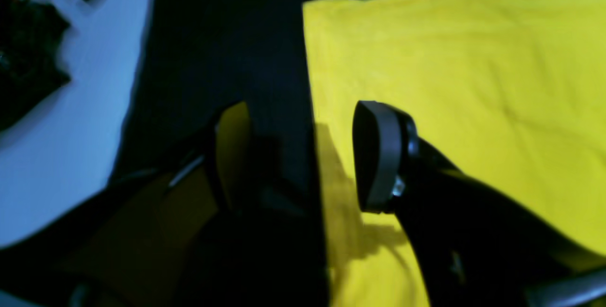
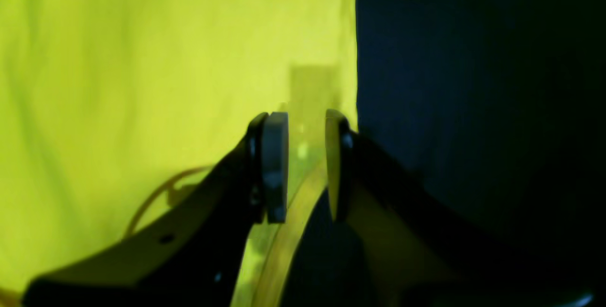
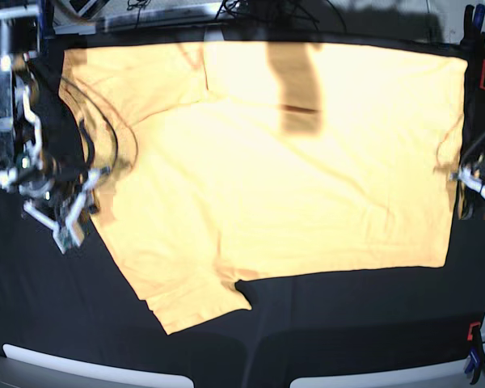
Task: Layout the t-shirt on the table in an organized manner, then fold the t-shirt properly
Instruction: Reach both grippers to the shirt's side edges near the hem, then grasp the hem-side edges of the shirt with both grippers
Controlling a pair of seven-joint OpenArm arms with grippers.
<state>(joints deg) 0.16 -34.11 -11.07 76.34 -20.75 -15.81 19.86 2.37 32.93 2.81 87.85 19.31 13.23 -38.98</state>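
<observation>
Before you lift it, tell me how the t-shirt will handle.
The t-shirt lies flat with soft creases on the table, so it is probably floppy and will drape from any pinch. It looks thin, likely light. Pushed, it would probably bunch rather than slide whole.

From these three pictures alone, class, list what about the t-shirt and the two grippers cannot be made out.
- Base view: the left gripper is cut off by the right edge.
- Base view: a dark shadow crosses the t-shirt near its far edge; whatever casts it lies outside the frame.
- Right wrist view: the right gripper hides part of the cloth edge.
</observation>
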